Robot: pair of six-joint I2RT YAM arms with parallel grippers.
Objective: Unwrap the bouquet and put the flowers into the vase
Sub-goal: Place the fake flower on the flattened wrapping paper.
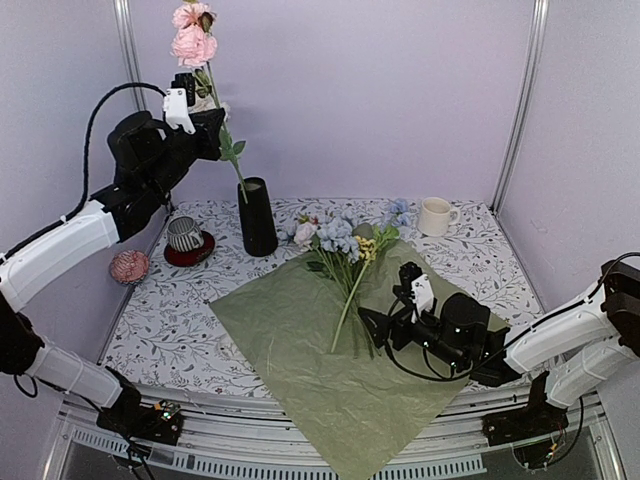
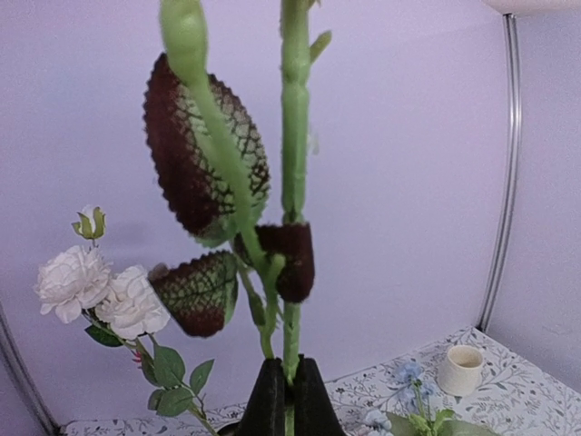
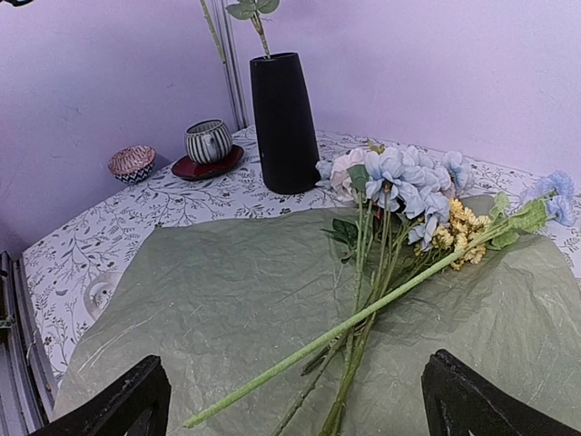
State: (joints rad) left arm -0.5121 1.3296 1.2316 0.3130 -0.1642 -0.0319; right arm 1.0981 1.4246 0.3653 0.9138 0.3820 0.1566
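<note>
My left gripper (image 1: pixel 210 135) is high at the back left, shut on the green stem (image 2: pixel 292 136) of a pink flower (image 1: pixel 193 40). That stem hangs down outside the black vase (image 1: pixel 257 218), whose mouth sits just below the fingers (image 2: pixel 268 400). Two pale roses (image 2: pixel 100 291) on a leafy stem show to the left of them. The bouquet's wrap (image 1: pixel 300 340) lies spread flat, olive side up. On it lie the remaining flowers (image 1: pixel 345 245), blue, white and yellow, stems toward me. My right gripper (image 3: pixel 295 400) hovers low and open over the stem ends (image 3: pixel 363 318), touching nothing.
A white mug (image 1: pixel 435 215) stands at the back right. A striped cup on a red saucer (image 1: pixel 186 238) and a pink patterned bowl (image 1: pixel 129 266) sit left of the vase (image 3: pixel 284 118). Purple walls close in three sides.
</note>
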